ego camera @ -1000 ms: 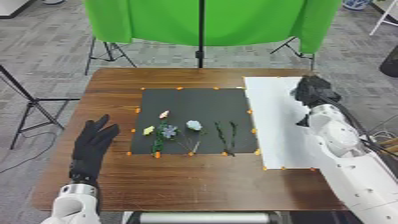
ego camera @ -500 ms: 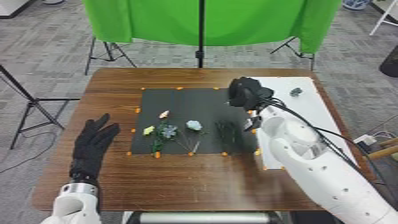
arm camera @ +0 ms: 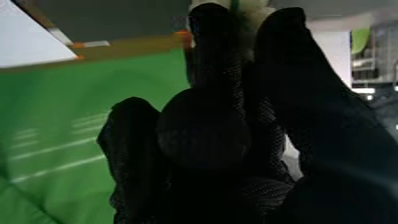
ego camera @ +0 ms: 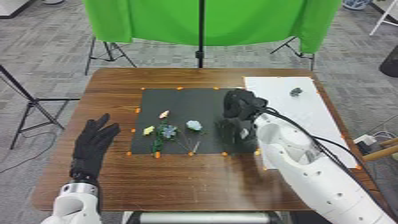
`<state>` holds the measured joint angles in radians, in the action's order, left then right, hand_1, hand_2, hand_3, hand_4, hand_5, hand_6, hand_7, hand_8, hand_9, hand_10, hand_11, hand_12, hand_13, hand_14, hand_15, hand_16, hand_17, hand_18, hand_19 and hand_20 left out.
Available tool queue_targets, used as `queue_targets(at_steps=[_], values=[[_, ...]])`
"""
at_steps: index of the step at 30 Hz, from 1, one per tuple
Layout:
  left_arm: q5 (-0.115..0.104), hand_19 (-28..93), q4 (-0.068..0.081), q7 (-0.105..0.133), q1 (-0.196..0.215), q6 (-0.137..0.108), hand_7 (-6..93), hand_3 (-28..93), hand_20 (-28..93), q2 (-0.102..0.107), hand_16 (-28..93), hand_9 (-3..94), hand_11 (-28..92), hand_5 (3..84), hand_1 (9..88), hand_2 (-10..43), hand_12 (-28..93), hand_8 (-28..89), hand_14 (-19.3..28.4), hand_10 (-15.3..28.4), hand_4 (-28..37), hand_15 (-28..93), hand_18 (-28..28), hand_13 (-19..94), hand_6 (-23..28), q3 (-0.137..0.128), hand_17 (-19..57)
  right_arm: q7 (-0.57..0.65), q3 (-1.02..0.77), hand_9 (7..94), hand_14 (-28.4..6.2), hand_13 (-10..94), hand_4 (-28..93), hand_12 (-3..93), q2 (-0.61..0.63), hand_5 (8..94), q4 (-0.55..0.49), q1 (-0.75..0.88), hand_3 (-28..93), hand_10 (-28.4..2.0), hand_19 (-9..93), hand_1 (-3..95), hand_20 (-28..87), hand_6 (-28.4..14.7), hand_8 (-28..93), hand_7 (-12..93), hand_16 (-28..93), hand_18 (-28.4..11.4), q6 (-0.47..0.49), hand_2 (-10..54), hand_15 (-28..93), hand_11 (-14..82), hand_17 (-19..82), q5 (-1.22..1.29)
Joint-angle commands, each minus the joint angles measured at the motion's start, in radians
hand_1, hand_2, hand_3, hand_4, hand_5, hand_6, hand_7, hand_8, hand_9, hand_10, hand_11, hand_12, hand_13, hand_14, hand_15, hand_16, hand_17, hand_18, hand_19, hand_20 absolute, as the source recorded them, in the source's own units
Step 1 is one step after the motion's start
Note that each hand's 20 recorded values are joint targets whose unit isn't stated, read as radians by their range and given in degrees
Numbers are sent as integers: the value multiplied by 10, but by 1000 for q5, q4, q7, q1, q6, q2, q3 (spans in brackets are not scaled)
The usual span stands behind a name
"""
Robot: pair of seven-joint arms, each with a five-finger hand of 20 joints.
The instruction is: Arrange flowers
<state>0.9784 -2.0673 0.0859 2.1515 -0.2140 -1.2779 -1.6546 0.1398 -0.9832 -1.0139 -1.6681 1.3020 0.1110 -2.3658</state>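
Here, flowers (ego camera: 194,125) lie on the dark mat (ego camera: 182,100); green cloth (ego camera: 151,22) hangs beyond.

Head view: at five o'clock, the right arm (ego camera: 324,177) has white, rounded shells dotted with small dark screws, and black cables (ego camera: 313,135) run along it. At seven, the left arm (ego camera: 73,204) is white with a silvery collar (ego camera: 78,189). Left hand (ego camera: 91,145) and right hand (ego camera: 238,106) are gloved in black, the right partly mesh.
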Motion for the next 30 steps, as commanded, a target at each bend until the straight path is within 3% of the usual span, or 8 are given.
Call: queue_targets(at_steps=[1,3,6,13,20,30], values=[[5,68,7,4,13,27,56,632,187,-9,60,442,157,385,180,38,154,-50,150,121,-283,96,131,337,39,-1,13,-7,-12,806,-14,891,-144,309,21,673,-24,7,566,-119,932,542,589,4,72,216,325,-103,25,-95,628,144,647,8],[10,68,5,-1,14,25,55,636,186,-9,60,442,157,384,182,33,154,-50,150,121,-283,96,131,337,38,-2,13,-3,-18,791,-14,891,-166,264,20,662,-32,1,597,-125,932,506,587,6,48,207,324,-104,50,-95,628,184,645,27],[9,67,6,-4,10,23,55,635,186,-9,60,441,156,384,189,29,154,-50,149,122,-282,95,132,336,38,-1,13,2,-23,780,-15,891,-180,217,25,646,-41,-5,636,-131,932,457,587,8,-81,199,325,-104,48,-95,626,215,645,42],[11,66,4,-9,12,21,55,634,186,-8,60,441,155,383,196,25,154,-50,150,121,-276,95,132,336,38,-1,13,25,-58,810,-21,898,-178,223,30,625,-62,-11,630,-138,932,395,584,7,-95,180,324,-108,51,-95,620,235,649,72],[12,66,4,-13,11,21,56,632,187,-5,60,441,155,383,197,25,155,-50,149,121,-274,95,132,335,38,-2,13,156,-144,813,-34,890,-151,229,-7,646,56,-96,626,-141,932,365,588,5,-89,176,330,-125,-108,-95,614,240,636,-13],[13,66,2,-16,11,20,56,630,187,-3,60,441,156,383,200,26,154,-51,150,121,-272,95,132,335,38,0,13,240,-272,622,-79,788,-125,204,-60,559,281,-169,629,-179,932,345,565,-16,-74,136,331,-149,156,-95,642,125,568,-224]])
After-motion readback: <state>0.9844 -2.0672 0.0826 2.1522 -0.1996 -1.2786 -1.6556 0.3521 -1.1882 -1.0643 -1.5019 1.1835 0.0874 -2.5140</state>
